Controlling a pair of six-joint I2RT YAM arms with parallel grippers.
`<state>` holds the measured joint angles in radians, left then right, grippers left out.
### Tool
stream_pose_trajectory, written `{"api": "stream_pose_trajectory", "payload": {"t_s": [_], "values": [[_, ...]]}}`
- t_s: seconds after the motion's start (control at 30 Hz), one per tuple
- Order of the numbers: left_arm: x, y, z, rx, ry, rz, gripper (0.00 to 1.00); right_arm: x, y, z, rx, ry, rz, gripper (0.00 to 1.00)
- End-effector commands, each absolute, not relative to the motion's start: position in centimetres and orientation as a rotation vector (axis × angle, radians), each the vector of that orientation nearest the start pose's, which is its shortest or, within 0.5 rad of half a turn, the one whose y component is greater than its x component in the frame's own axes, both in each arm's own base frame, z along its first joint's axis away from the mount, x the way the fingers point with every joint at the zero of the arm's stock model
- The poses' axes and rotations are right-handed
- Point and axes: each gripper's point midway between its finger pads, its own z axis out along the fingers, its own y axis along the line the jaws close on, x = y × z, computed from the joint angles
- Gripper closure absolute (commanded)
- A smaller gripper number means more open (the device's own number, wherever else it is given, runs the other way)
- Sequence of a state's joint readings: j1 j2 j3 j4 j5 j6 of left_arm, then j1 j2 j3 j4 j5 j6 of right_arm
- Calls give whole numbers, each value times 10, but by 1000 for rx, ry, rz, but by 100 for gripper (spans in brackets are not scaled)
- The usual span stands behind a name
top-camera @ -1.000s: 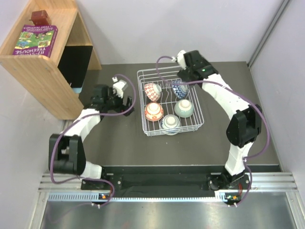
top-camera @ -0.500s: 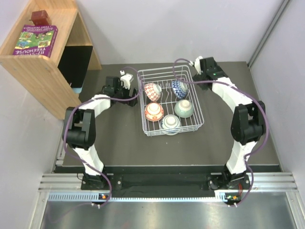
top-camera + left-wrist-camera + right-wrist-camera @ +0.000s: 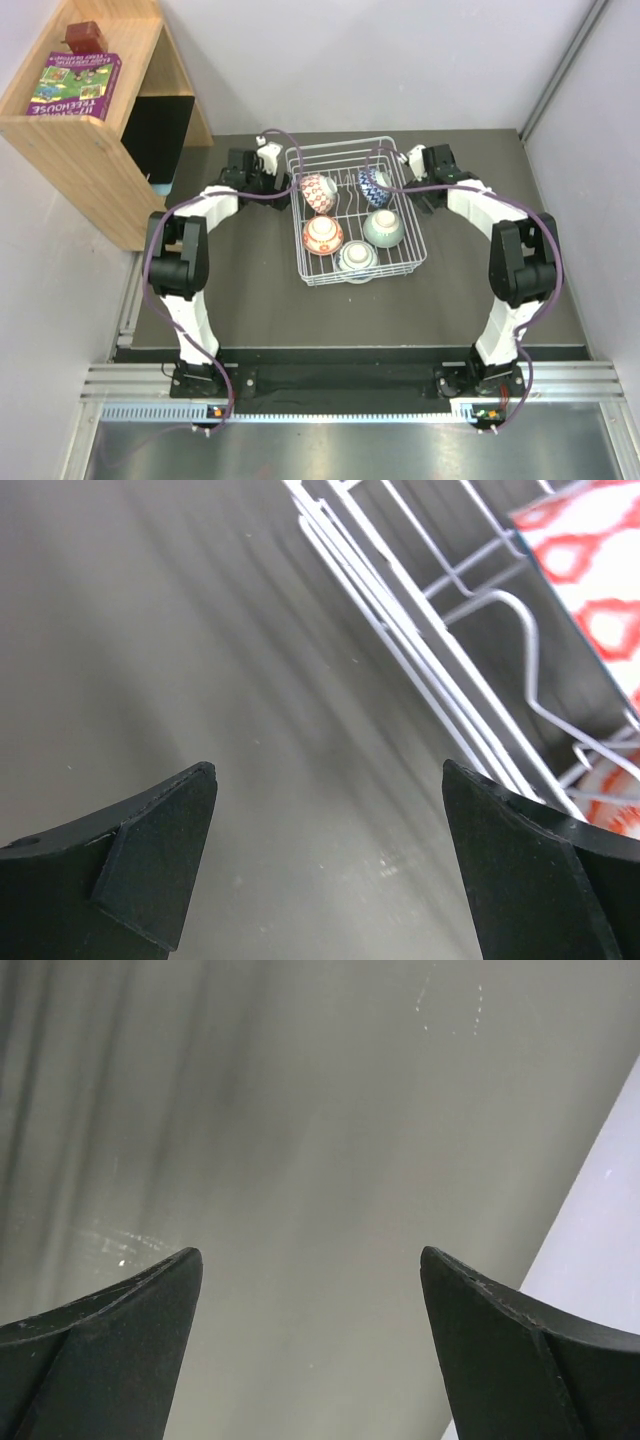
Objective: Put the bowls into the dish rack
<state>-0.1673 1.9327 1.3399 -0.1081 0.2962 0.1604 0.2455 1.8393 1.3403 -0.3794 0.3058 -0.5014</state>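
Note:
The white wire dish rack [image 3: 412, 262] stands mid-table and holds five bowls: red-and-white [image 3: 318, 190], blue-and-white [image 3: 375, 185], orange-red [image 3: 323, 233], pale green [image 3: 384, 228] and a second blue-and-white [image 3: 357, 258]. My left gripper [image 3: 272, 188] is open and empty, low over the table just outside the rack's far-left side. In the left wrist view it [image 3: 328, 780] has the rack's wires [image 3: 400, 610] and the red-and-white bowl [image 3: 590, 550] to its right. My right gripper [image 3: 428, 190] is open and empty outside the rack's far-right side. The right wrist view [image 3: 310, 1255] shows only bare table under it.
A wooden shelf [image 3: 90, 150] stands at the back left with a purple book [image 3: 75, 85] and a dark red object [image 3: 85, 35] on top. The back wall [image 3: 400, 60] runs close behind the rack, and a side wall [image 3: 600, 1260] shows to the right of the right gripper.
The right gripper has come down beside the far blue-and-white bowl, just outside the rack's right side. The left gripper has moved back and right to the rack's far-left side.

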Motion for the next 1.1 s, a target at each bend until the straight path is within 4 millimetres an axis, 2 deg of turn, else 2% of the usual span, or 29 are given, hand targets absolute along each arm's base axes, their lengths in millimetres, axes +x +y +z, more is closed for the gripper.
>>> {"api": "stream_pose_trajectory", "payload": {"t_s": [0.0, 0.07, 0.3, 0.37, 0.43, 0.57, 0.7, 0.8, 0.87, 0.9, 0.93, 0.97, 1.0, 1.03, 1.07], "values": [[513, -149, 92, 565, 2148, -358, 1, 453, 72, 105, -834, 2304, -352, 10], [515, -153, 87, 571, 2159, -366, 1, 450, 79, 102, -864, 2305, -344, 11], [526, -172, 87, 612, 2147, -367, 1, 441, 91, 100, -924, 2301, -344, 11], [526, -181, 83, 631, 2151, -368, 1, 440, 94, 100, -933, 2300, -339, 11], [529, -191, 87, 655, 2142, -365, 1, 438, 98, 100, -948, 2299, -336, 11], [531, -207, 82, 704, 2148, -361, 1, 436, 102, 99, -965, 2296, -340, 11], [534, -212, 87, 706, 2139, -343, 1, 437, 99, 99, -962, 2289, -362, 11], [535, -202, 87, 649, 2154, -300, 1, 440, 95, 105, -944, 2279, -388, 10], [534, -185, 94, 606, 2149, -269, 1, 441, 90, 113, -917, 2276, -392, 9], [533, -178, 96, 585, 2154, -268, 1, 442, 87, 124, -895, 2261, -388, 8], [534, -165, 100, 550, 2159, -275, 1, 442, 82, 130, -869, 2264, -377, 6], [532, -157, 113, 531, 2143, -281, 1, 439, 78, 135, -862, 2271, -369, 2], [526, -148, 112, 517, 2165, -289, 1, 438, 75, 151, -838, 2247, -363, 0], [525, -130, 117, 484, 2170, -282, 1, 437, 69, 158, -823, 2243, -357, 0], [521, -121, 136, 468, 2141, -284, 1, 434, 66, 164, -814, 2239, -354, 0]]}}
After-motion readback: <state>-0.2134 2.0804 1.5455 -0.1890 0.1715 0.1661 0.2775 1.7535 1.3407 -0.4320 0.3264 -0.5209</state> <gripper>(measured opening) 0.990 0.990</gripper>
